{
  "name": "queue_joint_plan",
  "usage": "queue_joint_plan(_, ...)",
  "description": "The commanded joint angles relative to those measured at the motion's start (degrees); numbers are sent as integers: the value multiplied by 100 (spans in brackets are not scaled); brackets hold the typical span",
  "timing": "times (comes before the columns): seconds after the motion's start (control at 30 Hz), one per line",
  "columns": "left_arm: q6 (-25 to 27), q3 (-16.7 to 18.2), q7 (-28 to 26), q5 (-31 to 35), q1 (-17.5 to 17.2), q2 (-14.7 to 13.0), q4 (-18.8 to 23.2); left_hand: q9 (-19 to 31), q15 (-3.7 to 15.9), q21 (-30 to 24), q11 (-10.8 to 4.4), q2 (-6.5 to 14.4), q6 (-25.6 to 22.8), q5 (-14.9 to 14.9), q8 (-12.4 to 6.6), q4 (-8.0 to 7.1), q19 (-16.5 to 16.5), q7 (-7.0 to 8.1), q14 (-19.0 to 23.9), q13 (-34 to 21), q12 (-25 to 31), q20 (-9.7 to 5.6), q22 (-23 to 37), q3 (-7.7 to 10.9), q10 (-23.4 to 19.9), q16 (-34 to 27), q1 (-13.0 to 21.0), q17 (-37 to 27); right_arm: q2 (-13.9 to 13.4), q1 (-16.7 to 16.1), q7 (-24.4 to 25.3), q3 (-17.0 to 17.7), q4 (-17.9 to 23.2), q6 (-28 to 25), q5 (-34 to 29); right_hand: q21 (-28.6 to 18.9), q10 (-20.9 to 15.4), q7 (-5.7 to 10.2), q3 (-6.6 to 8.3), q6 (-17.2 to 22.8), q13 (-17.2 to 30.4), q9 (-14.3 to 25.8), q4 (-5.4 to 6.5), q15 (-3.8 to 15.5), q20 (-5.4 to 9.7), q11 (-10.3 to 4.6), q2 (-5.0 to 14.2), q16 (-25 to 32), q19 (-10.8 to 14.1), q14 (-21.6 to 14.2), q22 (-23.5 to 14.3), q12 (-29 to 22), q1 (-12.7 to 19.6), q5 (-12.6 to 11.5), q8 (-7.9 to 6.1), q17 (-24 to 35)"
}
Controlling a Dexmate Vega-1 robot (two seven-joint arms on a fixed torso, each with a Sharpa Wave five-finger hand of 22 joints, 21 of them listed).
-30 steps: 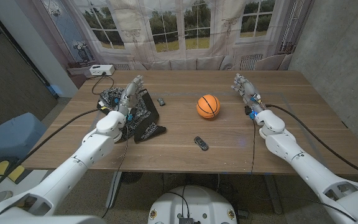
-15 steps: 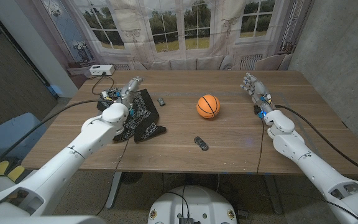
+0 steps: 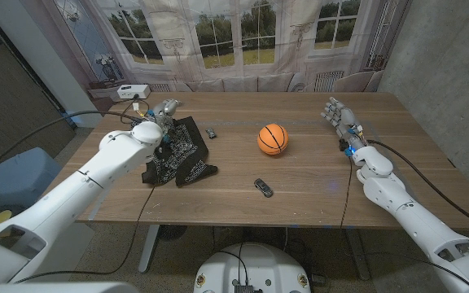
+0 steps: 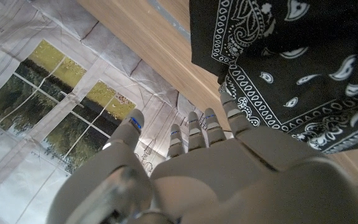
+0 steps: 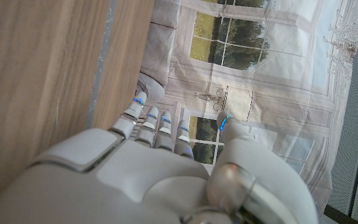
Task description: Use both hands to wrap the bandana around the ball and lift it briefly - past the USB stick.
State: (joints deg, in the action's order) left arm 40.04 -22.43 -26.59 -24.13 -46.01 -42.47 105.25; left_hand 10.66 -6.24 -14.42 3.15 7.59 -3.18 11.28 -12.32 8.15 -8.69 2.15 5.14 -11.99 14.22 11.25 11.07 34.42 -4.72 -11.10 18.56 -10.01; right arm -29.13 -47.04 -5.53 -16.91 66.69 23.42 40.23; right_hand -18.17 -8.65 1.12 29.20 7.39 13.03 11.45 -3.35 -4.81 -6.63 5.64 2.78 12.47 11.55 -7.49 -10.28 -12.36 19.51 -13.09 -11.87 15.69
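Black cotton bandana (image 3: 181,155) lies crumpled on the desk (image 3: 300,187) left of the orange ball (image 3: 273,138); it looks light and limp, so a corner or hem seems the best grip. Left robot hand (image 3: 164,111) hovers beside it and right robot hand (image 3: 340,118) hovers well apart, both with fingers spread and holding nothing.

Even, soft daylight, faint shadows, head view bowed at edges — wrist views' near surfaces blurred
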Motion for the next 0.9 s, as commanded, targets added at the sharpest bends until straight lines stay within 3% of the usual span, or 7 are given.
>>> queue_joint_plan(0.03, 1457, -633, 622, 396, 921, -1027, 661, 14, 44, 29, -62, -78, -39, 22, 11, 63, 51, 9, -26, -12, -55, -13, 28, 8, 83, 24, 53, -19, 47, 46, -81, 32, -138, 8, 108, 8, -59, 2, -28, 88, 11, -2, -4, -4, -43, 1, 25, 50, 11, -65, -13, -31, -27, 13, -28, 5)
queue_joint_plan(0.17, 1919, -1023, 1117, 633, 1323, -1349, 775, 17, 89, 47, -74, -118, 12, -2, 48, 119, 80, -53, -95, -13, -120, -41, 29, 8, 233, 46, 139, -22, 61, 49, -63, 34, -152, 9, 107, 12, -70, -5, -37, 97, 8, -4, -2, -15, -42, 5, 36, 57, 15, -80, -14, -32, -38, 23, -27, 2)
queue_joint_plan(0.33, 2593, -1620, 1477, 1103, 1870, -1512, 874, 19, 145, 35, -87, -130, 53, -12, 61, 176, 34, -94, -89, -15, -118, -102, 27, 33, 229, 39, 253, -23, 82, 63, -42, 25, -170, 10, 97, 13, -91, -9, -51, 113, 3, -8, 3, -20, -44, 5, 54, 64, 31, -91, -16, -36, -57, 39, -27, -1)
queue_joint_plan(0.43, 3091, -2267, 1769, 1534, 2406, -1552, 855, 21, 160, 18, -86, -138, 3, -23, 34, 221, -27, -133, -74, -19, -90, -123, 23, 62, 158, 32, 378, -23, 102, 76, -27, 17, -185, 12, 89, 16, -97, -5, -58, 122, 1, -10, 4, -33, -55, 12, 62, 65, 33, -91, -17, -37, -66, 46, -27, -3)
queue_joint_plan(0.57, 3741, -3485, 2242, 2213, 3335, -1545, 704, 23, 203, 11, -178, -216, -80, -66, -7, 266, -77, -99, -42, -26, -69, -163, 16, 70, 102, 21, 541, -23, 118, 91, -7, 2, -195, 10, 69, 19, -97, -10, -65, 125, -1, -12, 5, -30, -62, 10, 69, 67, 35, -95, -17, -34, -75, 53, -24, -5)
queue_joint_plan(0.73, 3995, -4700, 2838, 2788, 4237, -1550, 429, 26, 357, -6, -386, -589, -283, -112, -87, 283, -216, 46, 57, -33, -24, -305, 3, -20, -41, 0, 905, -24, 124, 79, 71, -4, -159, 3, 36, 23, -103, -6, -73, 129, -3, -14, 5, -30, -67, 12, 77, 71, 38, -103, -18, -34, -84, 61, -22, -7)
queue_joint_plan(0.9, 3995, -5339, 3570, 3624, 4640, -1506, 139, 34, 508, -22, -540, -1011, -525, -30, -154, 244, -356, 305, 95, -38, -15, -439, -3, -189, -100, 6, 1177, -25, 122, 60, 149, -12, -108, -21, 6, 27, -107, -8, -84, 138, -7, -16, 5, -35, -67, 13, 87, 75, 42, -112, -19, -32, -95, 71, -20, -11)
